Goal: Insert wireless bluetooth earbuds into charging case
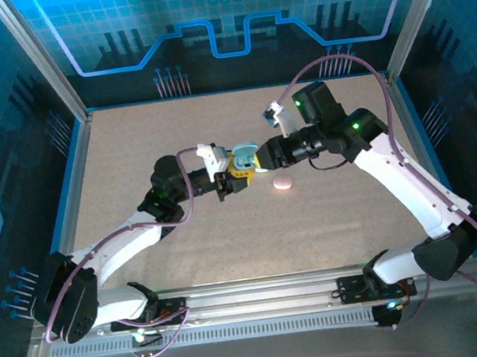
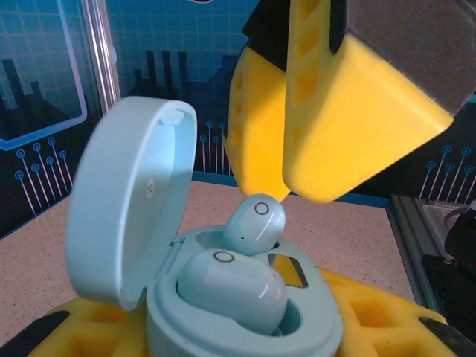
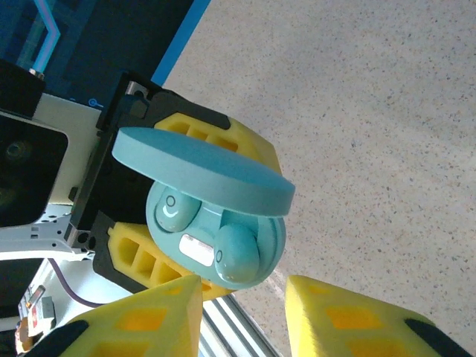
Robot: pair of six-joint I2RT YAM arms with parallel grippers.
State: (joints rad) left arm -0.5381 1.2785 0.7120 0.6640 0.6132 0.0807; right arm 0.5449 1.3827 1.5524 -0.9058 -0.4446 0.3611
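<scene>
Beneath right end effector [image 2: 288,192], earbud [image 2: 255,222] sits in case [image 2: 119,208].

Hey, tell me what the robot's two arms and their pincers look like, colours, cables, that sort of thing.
The left arm and right arm have white links with black joints and shoulders. A thin purple cable loops along each, and green lights glow on the right one. The left pincer and right pincer each have two blocky yellow fingers with square cut-outs.
</scene>
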